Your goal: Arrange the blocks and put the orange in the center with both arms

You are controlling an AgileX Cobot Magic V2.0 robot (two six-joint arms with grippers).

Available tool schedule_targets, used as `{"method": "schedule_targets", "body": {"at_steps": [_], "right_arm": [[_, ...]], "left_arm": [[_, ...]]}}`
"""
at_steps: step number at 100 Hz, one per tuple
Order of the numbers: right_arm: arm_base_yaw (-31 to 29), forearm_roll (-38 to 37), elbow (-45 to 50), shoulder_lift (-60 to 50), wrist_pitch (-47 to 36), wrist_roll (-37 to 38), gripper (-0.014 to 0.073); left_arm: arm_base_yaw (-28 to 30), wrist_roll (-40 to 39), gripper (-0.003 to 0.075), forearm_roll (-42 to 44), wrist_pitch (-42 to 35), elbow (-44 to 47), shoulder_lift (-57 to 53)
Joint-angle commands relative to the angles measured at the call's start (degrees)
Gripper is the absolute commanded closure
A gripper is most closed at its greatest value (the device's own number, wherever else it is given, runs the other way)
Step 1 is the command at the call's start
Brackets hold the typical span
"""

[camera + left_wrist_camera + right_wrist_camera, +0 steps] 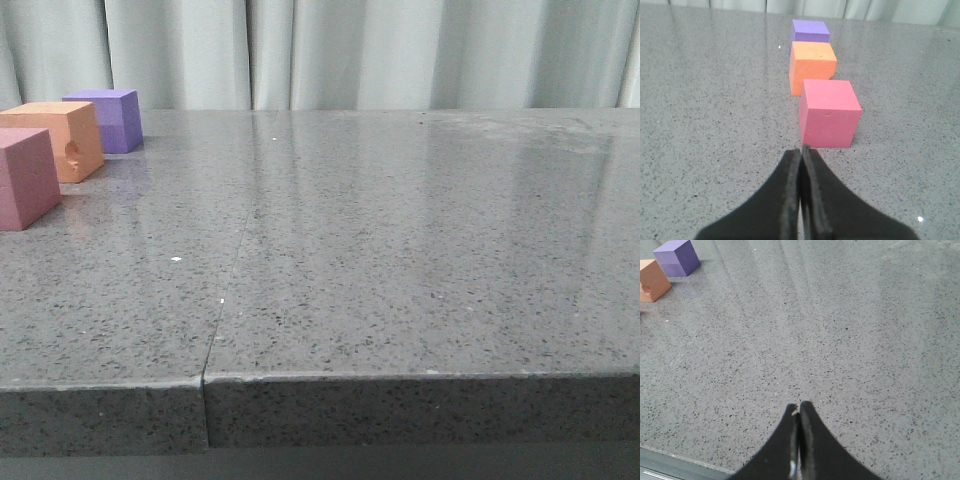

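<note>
Orange block (812, 65) already sits between the purple block (810, 31) and pink block (829, 112), so both grippers (803, 149) (798, 405) hang pressed together, empty.

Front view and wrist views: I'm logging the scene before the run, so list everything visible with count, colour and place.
pink-red block: one, pink-red, far left of the table, nearest block in the row.
orange block: one, orange with a dent on one face, middle of the row, just behind the pink-red block.
purple block: one, purple, farthest in the row, behind the orange block.
table: one, grey speckled stone, with a seam running front to back.
curtain: one, pale grey-green, behind the table.
left hand: one, black, fingers shut, before the pink-red block.
right hand: one, black, fingers shut, over bare table.
</note>
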Motion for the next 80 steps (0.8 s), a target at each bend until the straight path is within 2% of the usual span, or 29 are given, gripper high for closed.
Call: {"method": "schedule_targets", "body": {"at_steps": [1, 14, 30, 50, 80], "right_arm": [[-0.08, -1.2, -1.45, 0.25, -4.46, -0.28, 0.0662], [-0.08, -1.2, -1.45, 0.25, -4.46, -0.28, 0.0662], [-0.08, -1.2, -1.45, 0.25, -4.46, -0.28, 0.0662], [-0.08, -1.2, -1.45, 0.25, -4.46, -0.28, 0.0662], [-0.08, -1.2, -1.45, 0.25, -4.46, -0.28, 0.0662]], "left_arm": [[0.64, 3.56, 0.0741, -0.1, -5.57, -0.6, -0.99], [3.65, 11.54, 0.0741, -5.68, -6.9, 1.54, -3.39], [7.87, 18.33, 0.0741, -12.32, -16.26, 6.63, -6.39], [11.02, 19.75, 0.0741, -13.84, -22.17, 12.49, -11.12], [11.25, 19.75, 0.0741, -13.84, -30.34, 21.82, -17.44]]}}
